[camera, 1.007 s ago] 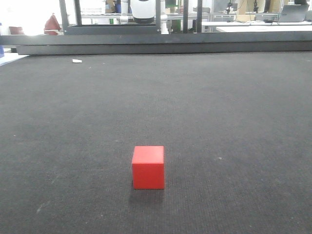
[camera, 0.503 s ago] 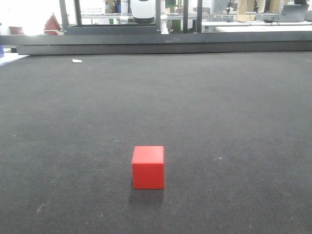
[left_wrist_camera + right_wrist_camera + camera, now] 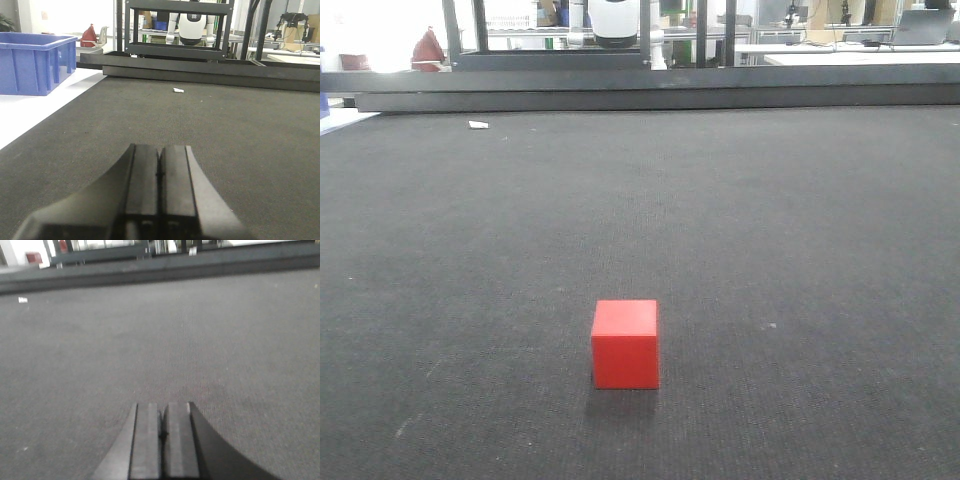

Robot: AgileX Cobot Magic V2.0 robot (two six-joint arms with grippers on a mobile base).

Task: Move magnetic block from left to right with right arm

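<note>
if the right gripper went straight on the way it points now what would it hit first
Nothing near: the right gripper points across bare mat, with no block in its wrist view. First in line seems the dark ledge at the mat's far edge, though depth is unclear.

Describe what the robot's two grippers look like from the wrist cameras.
The left gripper is matte black, built as two flat rectangular slabs with a thin seam between them. Outer shells on either side flare wider toward the camera. The right gripper has the same shape but looks dark grey in its blurrier view. No cables, markings or arm links show.
</note>
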